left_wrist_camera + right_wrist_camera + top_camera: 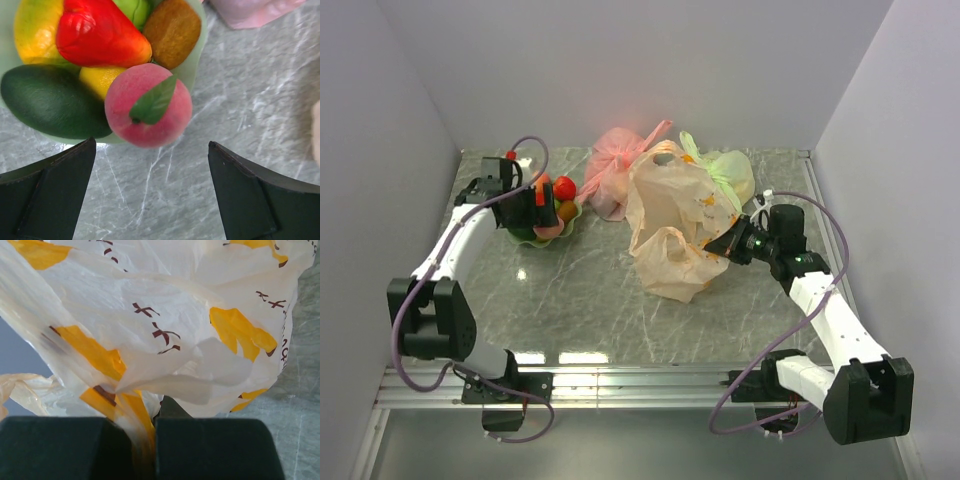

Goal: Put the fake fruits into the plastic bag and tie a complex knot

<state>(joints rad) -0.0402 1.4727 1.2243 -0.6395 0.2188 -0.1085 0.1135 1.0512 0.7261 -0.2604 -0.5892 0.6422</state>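
The fake fruits lie heaped in a pale green dish at the left rear. My left gripper hangs over them, open. In the left wrist view its jaws stand wide apart just short of a pink peach, with a red fruit, a dark green one and a brown one behind. The plastic bag lies crumpled at centre right. My right gripper is shut on a fold of the plastic bag at its right side. The knot is not tied yet.
A pink-red tied bag and a light green tied bag lie behind the pale orange one. White walls close in the table on the left, back and right. A metal rail runs along the near edge.
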